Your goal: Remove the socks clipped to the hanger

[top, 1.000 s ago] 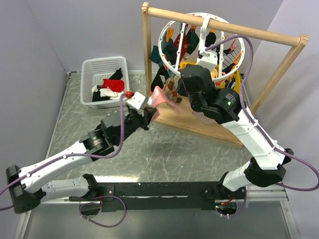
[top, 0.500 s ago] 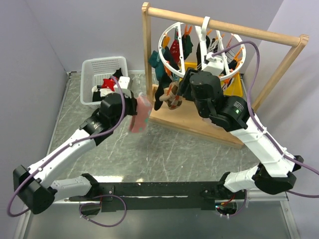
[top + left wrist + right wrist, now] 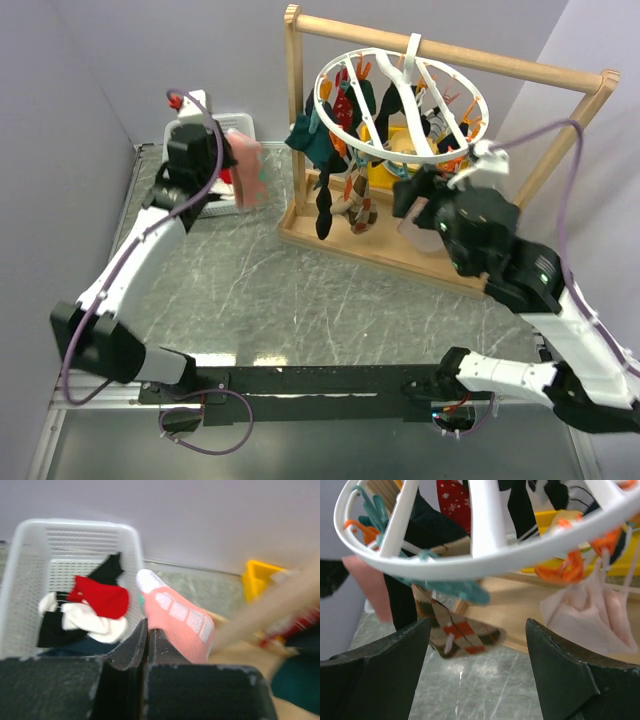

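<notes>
Unclipping is mid-cycle. Nearest, the right gripper (image 3: 477, 647) stands wide apart under the hanger (image 3: 485, 562), holding none of the socks (image 3: 325, 205) clipped there; a second ago it was nearly shut. Farther left, the left gripper (image 3: 147, 630), clamped on a pink sock (image 3: 180, 625), has swung from the wooden frame (image 3: 450, 55) up to the basket (image 3: 75, 525). Next, I judge, it must reach over the rim and let go.

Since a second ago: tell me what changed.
The left gripper, shut on the pink sock, swung left from beside the hanger to the white basket. The right gripper opened and drew back from it. The wooden frame and basket stayed put.
</notes>
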`<state>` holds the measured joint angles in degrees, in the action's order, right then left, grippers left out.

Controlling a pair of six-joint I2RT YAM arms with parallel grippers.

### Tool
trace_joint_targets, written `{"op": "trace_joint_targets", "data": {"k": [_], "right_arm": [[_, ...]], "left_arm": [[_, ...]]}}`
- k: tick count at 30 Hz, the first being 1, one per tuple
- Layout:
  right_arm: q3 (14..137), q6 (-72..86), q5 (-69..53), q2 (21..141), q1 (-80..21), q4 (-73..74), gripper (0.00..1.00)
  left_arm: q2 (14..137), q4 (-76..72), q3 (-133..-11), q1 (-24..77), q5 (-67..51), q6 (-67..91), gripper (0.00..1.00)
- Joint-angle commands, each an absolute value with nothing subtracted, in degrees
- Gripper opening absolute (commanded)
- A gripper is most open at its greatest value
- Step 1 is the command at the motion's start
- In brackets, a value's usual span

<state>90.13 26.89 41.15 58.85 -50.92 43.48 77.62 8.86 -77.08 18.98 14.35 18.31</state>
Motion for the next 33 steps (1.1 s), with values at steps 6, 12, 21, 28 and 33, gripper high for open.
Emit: {"op": "trace_joint_targets", "data": {"k": [6, 12, 21, 28, 33], "right_arm": [[80.24, 20.83, 41.75, 46.32, -50.8, 37.69, 0.85], [78.23, 21.62, 41.66, 42.54, -50.71, 38.41, 0.85], [78.39, 20.04, 39.64, 45.52, -48.96, 41.83, 0.86], [81.03, 18.28, 32.87, 47.99, -45.79, 41.57, 0.85], [80.86, 18.46, 31.29, 47.81, -44.56, 41.4, 0.84]], "left_arm": [[94.37, 7.29, -92.09, 6.77, 5.98, 21.01, 0.01], [106.86, 8.69, -100.44, 4.13, 1.77, 21.18, 0.01], [100.92, 13.12, -97.23, 4.74, 1.85, 23.02, 0.77], [78.35, 4.6, -77.91, 22.48, 10.28, 22.58, 0.86], [67.87, -4.38, -67.86, 29.96, 1.77, 24.18, 0.97]]}}
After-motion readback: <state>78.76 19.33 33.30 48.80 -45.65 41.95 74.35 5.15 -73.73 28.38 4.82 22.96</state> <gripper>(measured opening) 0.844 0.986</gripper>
